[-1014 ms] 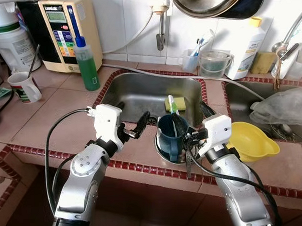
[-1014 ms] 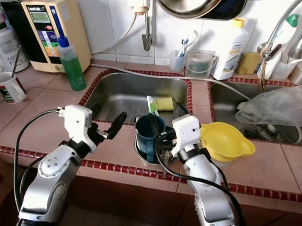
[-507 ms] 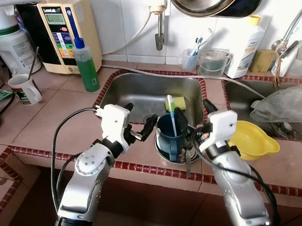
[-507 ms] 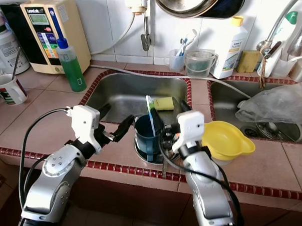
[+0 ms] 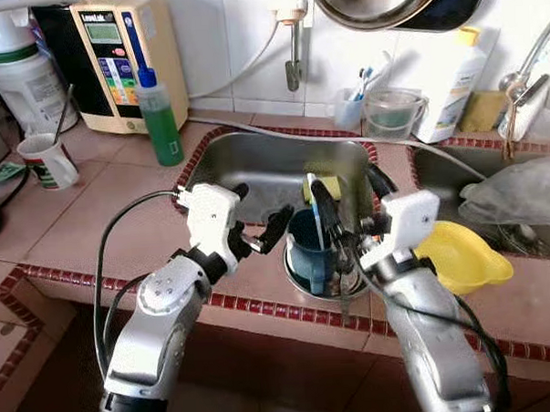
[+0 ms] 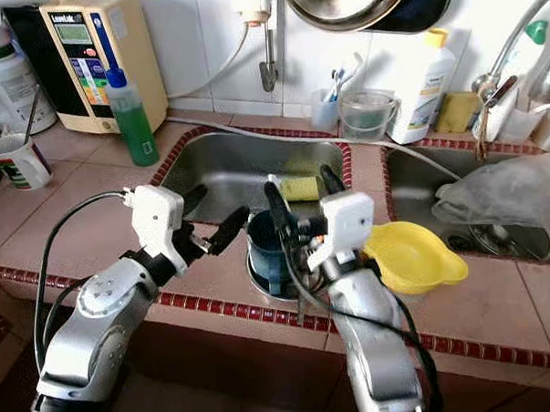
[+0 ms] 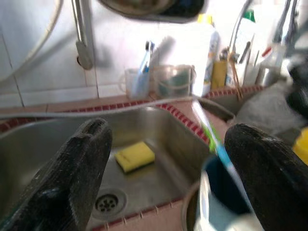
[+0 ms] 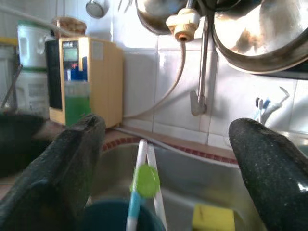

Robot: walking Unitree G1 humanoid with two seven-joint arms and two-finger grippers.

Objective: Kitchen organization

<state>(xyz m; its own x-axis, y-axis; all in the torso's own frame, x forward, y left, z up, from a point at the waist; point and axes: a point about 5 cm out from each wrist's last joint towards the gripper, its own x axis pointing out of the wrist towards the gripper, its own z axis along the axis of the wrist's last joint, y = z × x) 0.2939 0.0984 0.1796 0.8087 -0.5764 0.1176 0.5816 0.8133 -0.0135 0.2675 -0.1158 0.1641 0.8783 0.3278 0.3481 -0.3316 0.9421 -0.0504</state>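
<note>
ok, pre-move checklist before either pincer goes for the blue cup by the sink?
1. Left pincer open: ok, fingers spread, holding nothing.
2. Right pincer open: ok, spread above the cup.
3. Blue cup upright: ok, standing in a metal bowl on the counter edge.
4. Toothbrush inside cup: ok, leaning, may shift when gripped.
5. Yellow bowl close beside right arm: not ok, bump risk.
6. Cup contents: cannot tell.

Silver arms, white wrist blocks (black cables), black-fingered left tool (image 5: 261, 234)
</note>
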